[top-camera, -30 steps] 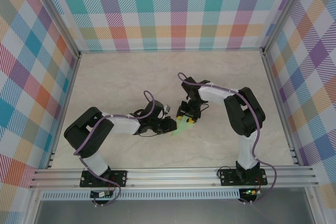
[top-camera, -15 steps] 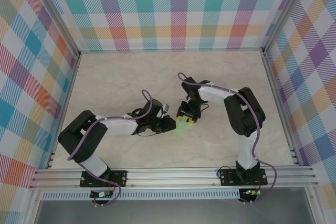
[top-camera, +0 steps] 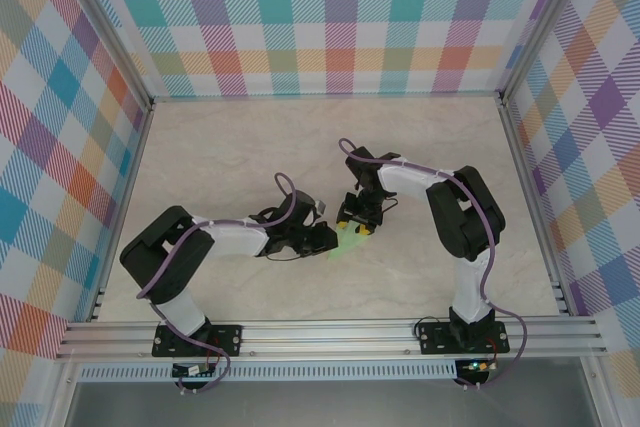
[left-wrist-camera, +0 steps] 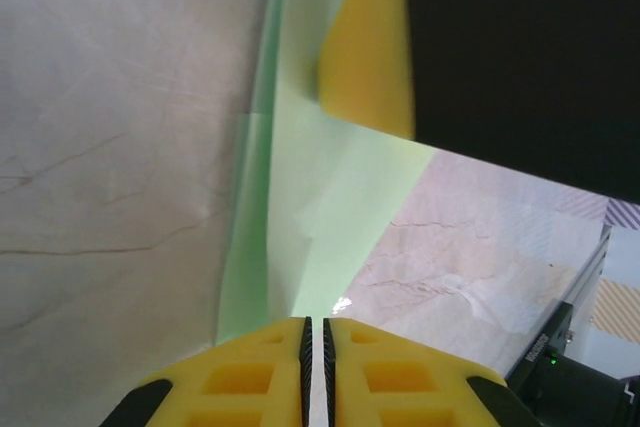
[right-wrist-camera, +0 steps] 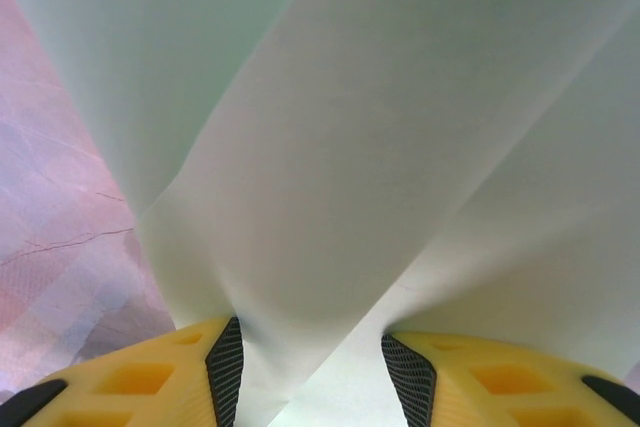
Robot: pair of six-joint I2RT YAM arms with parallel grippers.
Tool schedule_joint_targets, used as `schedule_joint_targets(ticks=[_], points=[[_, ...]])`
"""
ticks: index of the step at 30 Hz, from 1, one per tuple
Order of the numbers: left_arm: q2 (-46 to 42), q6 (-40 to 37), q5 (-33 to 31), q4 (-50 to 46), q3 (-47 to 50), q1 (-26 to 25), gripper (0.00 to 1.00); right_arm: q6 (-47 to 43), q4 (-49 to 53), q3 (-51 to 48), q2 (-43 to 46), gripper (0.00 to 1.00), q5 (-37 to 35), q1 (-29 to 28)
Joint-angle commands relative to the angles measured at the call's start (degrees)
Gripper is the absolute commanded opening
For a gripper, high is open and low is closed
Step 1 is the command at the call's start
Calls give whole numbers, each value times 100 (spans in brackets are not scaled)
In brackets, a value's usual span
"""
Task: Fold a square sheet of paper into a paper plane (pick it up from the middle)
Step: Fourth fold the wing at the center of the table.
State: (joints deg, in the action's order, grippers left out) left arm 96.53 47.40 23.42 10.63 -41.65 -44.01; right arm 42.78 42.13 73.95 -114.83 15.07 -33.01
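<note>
Mid-worktop (top-camera: 230, 147): part-folded sheet of paper (top-camera: 348, 243) sits between both arms. Left end effector (left-wrist-camera: 314, 332) is nearly closed but empty, over the sheet's edge. Right end effector (right-wrist-camera: 310, 359) rests half-open on the paper. Judgement: anchor left firmly and press the crease slowly to avoid tearing.

Pale marbled tabletop (top-camera: 230, 147) inside bright plaid walls (top-camera: 330, 17), aluminium rail (top-camera: 330, 335) along near edge.
</note>
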Motion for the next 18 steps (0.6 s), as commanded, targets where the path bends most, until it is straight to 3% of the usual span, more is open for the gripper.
schedule_joint_targets(ticks=[1, 14, 18], points=[[140, 111, -157, 7, -148, -72, 13, -81, -242, -524, -1013, 49, -793, -109], [12, -160, -396, -575, -286, -45, 11, -42, -187, -452, -1120, 49, -814, -108], [-361, -147, -811, -750, -293, 4, 10, -52, -187, -452, -1122, 50, -803, -113]])
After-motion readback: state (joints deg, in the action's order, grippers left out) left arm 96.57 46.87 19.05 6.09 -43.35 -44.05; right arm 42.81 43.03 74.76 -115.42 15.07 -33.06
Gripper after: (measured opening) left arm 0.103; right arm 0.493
